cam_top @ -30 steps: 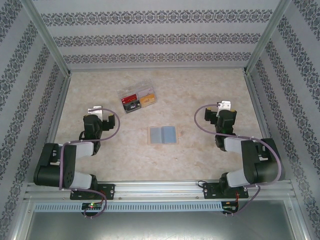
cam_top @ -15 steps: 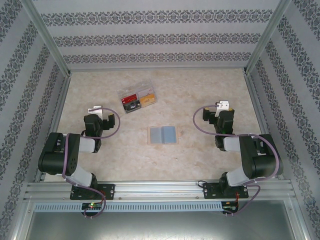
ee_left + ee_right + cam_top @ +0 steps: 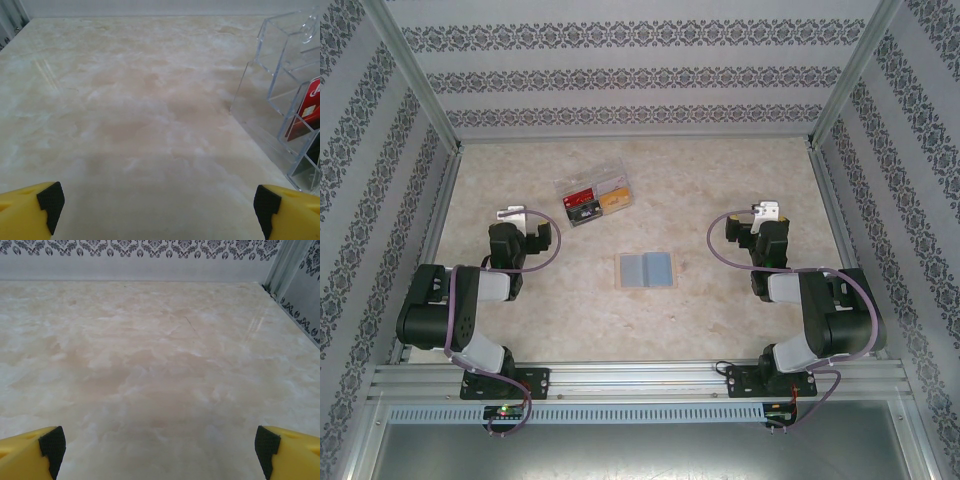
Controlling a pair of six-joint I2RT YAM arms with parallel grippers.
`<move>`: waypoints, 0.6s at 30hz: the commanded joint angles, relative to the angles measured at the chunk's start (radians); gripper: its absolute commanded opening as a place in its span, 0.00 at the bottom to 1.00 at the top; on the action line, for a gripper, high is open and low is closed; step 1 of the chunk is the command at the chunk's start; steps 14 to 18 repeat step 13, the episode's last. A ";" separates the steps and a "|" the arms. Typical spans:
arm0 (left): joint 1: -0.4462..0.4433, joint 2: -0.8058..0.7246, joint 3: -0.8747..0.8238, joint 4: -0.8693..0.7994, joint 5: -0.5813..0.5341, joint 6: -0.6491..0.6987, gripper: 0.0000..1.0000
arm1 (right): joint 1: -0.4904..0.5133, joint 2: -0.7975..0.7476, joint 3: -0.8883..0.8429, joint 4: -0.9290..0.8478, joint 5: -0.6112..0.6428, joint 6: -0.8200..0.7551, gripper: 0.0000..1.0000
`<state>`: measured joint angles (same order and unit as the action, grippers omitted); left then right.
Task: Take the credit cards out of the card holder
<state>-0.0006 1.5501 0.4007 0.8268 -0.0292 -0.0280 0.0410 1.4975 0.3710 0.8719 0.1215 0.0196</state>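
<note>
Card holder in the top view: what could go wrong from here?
The card holder stands up from the table as a tiered clear box; a grasp may just push it away. The left hand sits close to the clear box; a swing toward the middle could knock it.

Item: left arm (image 3: 445,320) and right arm (image 3: 830,320), a matched pair. Each was built of bulky black joint housings joined by silver-grey links. A purple-grey cable (image 3: 548,248) was looped along each forearm. Black base plates (image 3: 500,380) were fitted. The left hand (image 3: 510,216) and right hand (image 3: 766,211) were capped in white. Fingers (image 3: 22,212) were moulded in yellow and faced with black pads (image 3: 51,199).
</note>
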 commanded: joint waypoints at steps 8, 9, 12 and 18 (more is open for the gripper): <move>0.001 0.011 0.019 -0.009 0.021 0.017 0.99 | -0.007 0.007 0.013 0.019 -0.016 0.011 0.98; 0.000 0.011 0.020 -0.010 0.020 0.017 0.99 | -0.007 0.009 0.013 0.019 -0.017 0.010 0.98; 0.000 0.011 0.019 -0.010 0.020 0.017 0.99 | -0.007 0.007 0.013 0.019 -0.018 0.010 0.98; 0.000 0.011 0.017 -0.008 0.021 0.017 0.99 | -0.007 0.007 0.010 0.021 -0.019 0.011 0.98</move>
